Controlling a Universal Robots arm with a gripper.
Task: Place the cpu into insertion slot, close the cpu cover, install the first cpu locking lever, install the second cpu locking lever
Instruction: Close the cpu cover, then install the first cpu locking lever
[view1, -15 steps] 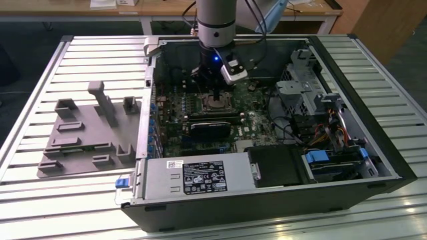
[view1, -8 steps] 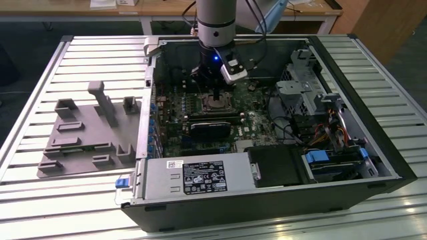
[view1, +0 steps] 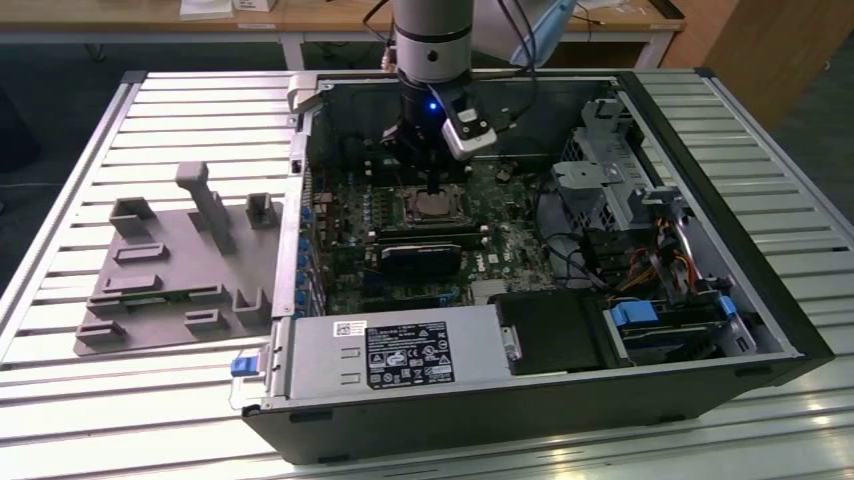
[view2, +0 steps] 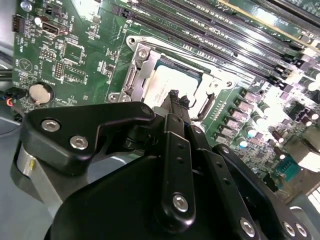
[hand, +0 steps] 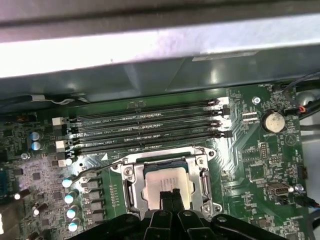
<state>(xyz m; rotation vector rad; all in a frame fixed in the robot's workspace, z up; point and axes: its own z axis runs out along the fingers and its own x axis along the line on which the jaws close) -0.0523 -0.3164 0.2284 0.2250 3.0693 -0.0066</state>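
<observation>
The gripper (hand: 170, 196) is holding its fingertips together, gripping nothing, just at the cpu (hand: 162, 181). The cpu is sitting in the insertion slot (hand: 167, 163) under the cpu cover (hand: 131, 186). In the exterior view the open computer case (view1: 534, 400) is lying on a slatted metal table (view1: 134, 150). A grey fixture (view1: 160, 280) is standing at its nine o'clock and a wooden desk (view1: 320, 15) at twelve.

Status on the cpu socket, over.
Gripper shut, tips over cpu. It lies flat in cpu cover window, cover down. Memory slots alongside, apart from the tips.

I take this for a robotics lab or workshop: an open computer case (view1: 534, 410) lies on a slatted metal table (view1: 107, 140), a grey jig (view1: 147, 300) beside it, with wooden workbenches (view1: 120, 15) behind.
</observation>
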